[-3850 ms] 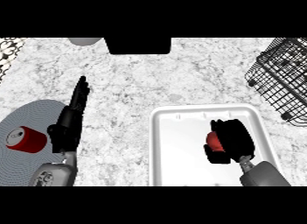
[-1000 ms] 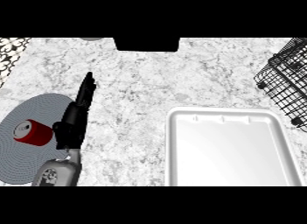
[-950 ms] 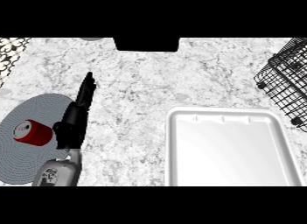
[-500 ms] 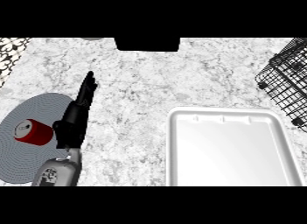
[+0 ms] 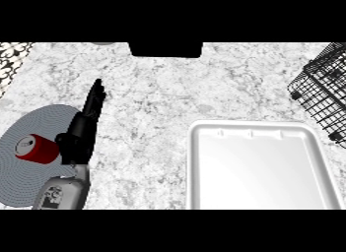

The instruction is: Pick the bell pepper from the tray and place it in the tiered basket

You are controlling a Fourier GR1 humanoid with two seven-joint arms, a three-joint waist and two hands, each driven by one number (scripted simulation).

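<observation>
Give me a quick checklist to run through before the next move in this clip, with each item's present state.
1. Tray holds no bell pepper: ok.
2. Bell pepper seen in the tiered basket: cannot tell, only part of the basket shows and no pepper is visible.
3. Right hand in view: not ok, it shows nowhere.
4. Left hand idle, its fingers straight, holding nothing: ok.
5. Red can upright on the round grey mat, beside the left hand: ok.
6. Counter between tray and basket free of obstacles: ok.
</observation>
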